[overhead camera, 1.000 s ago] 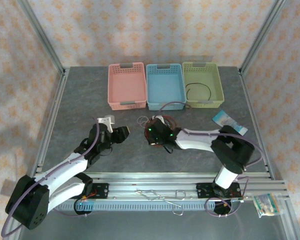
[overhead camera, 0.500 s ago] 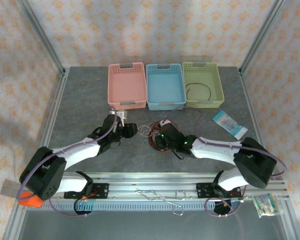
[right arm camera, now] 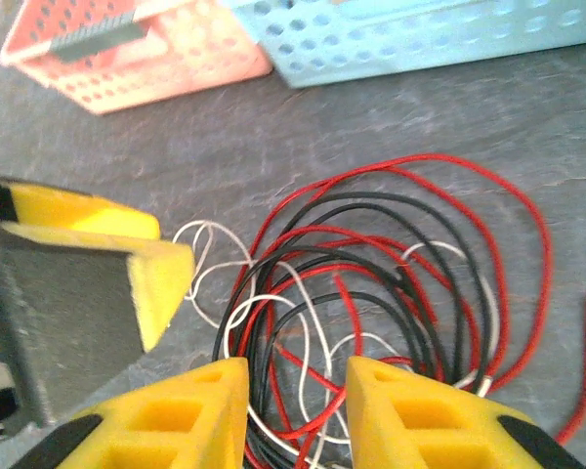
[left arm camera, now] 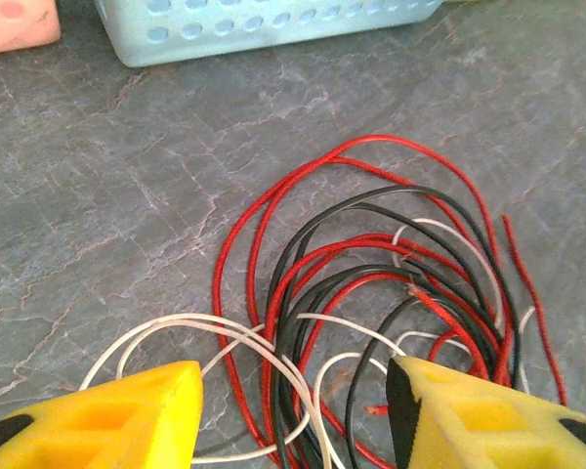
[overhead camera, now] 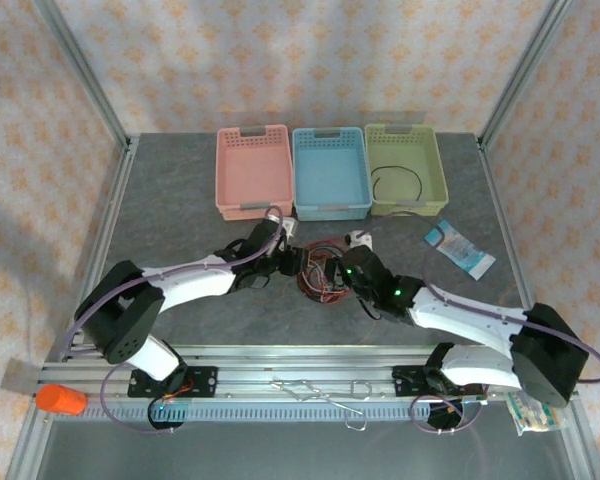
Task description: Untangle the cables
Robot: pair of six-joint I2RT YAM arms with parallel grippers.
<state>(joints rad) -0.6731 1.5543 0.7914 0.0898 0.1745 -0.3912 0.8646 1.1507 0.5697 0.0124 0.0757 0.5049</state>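
Grey, stone-patterned table (overhead camera: 180,220) stretches out in front of me, with patterned walls around it. At its far edge three baskets stand in a row: pink basket (overhead camera: 253,180), blue basket (overhead camera: 330,175) and green basket (overhead camera: 405,165), with a lone black wire (overhead camera: 398,185) curled inside the green one.

Both my arms reach in toward the middle of the table and meet there, just in front of the blue basket. Between them lies the cables (overhead camera: 320,272), a loose tangle of red, black and white loops flat on the stone.

My left gripper (overhead camera: 296,262) comes at the heap from its left side. From that wrist, its yellow fingers (left arm camera: 127,415) stand well spread, and the near part of the cables (left arm camera: 371,283) lies in the gap between them: white strands by the left finger, red and black by the right. Nothing is pinched.

My right gripper (overhead camera: 338,275) sits at the heap's right side. From that wrist, its fingers (right arm camera: 430,420) stand apart with a narrower gap, and a few strands of the cables (right arm camera: 371,283) run down between them without being clamped. The tip of my left gripper (right arm camera: 142,259) shows just beside the white loops.
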